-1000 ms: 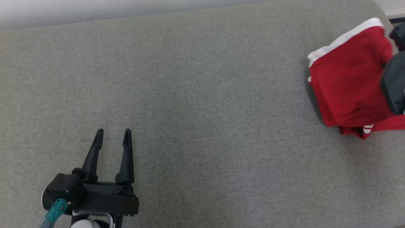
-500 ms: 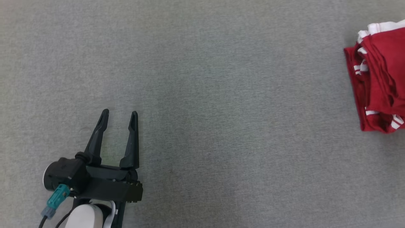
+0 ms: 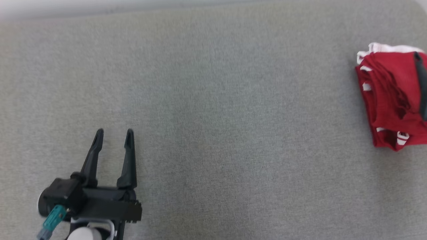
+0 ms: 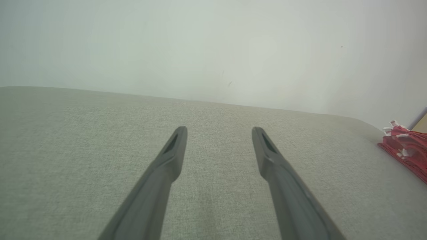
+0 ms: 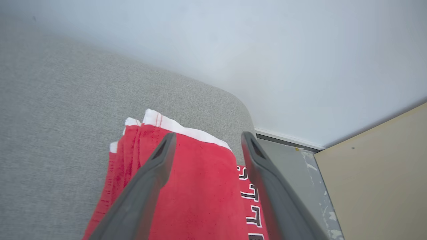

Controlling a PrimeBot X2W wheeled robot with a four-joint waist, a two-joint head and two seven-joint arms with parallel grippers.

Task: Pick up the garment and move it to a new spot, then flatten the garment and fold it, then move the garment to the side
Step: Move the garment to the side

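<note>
1. Leaves the grey cushion (image 3: pixel 213 100) bare across its middle; differs from a second ago through a shifted camera angle and the right claw's opening.
2. Finds the red garment (image 3: pixel 390 100) lying folded at the cushion's far right end, near the rounded corner, no longer pinched.
3. Shows the right claw (image 5: pixel 207 135) spread wide over the garment after letting go. Suggests the final move to the side is done.
4. Keeps the left claw (image 3: pixel 114 131) spread and empty, well apart from the garment.

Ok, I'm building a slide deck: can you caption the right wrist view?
Open right end effector over the folded red garment, near the rounded corner of the grey upholstered surface.
</note>
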